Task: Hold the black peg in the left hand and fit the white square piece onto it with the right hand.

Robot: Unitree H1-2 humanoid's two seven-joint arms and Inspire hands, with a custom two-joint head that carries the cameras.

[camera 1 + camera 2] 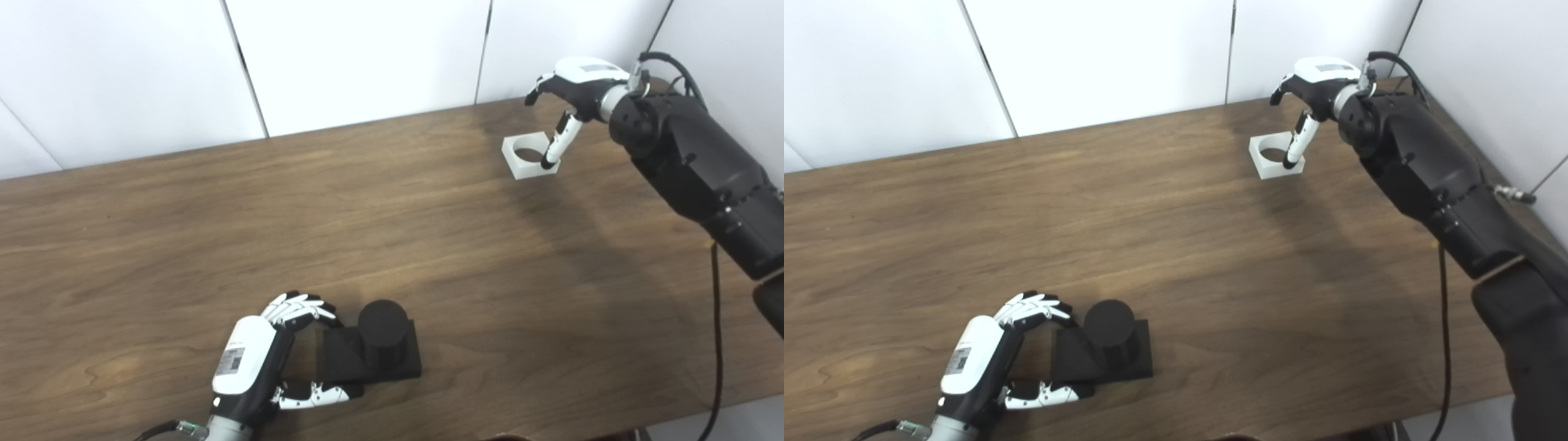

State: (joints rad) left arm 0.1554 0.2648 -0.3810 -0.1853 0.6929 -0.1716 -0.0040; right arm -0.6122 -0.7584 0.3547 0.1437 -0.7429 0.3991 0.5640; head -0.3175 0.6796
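— Peg [383, 332] first, left eye view: where is it?
— Standing upright on its flat black base, on the bench [245, 233], just right of the left robot hand [269, 361]. That hand's fingers [300, 306] curl over the base's far left corner and its thumb lies along the near left edge, so it pinches the base from both sides.
— And the white piece [528, 155]?
— Well apart from the peg, flat on the bench directly under the right robot hand [576, 92]. The hand hangs above it with fingers loosely spread; one finger points down into or against the round hole's right rim. I cannot tell whether it touches.
— Right eye view?
— Same layout. The left robot hand [992, 361] clamps the base's left side, the peg [1108, 331] just beyond its fingertips. The right robot hand [1317, 82] holds nothing, and the white piece [1276, 157] sits below its downward finger, near the bench's far edge.
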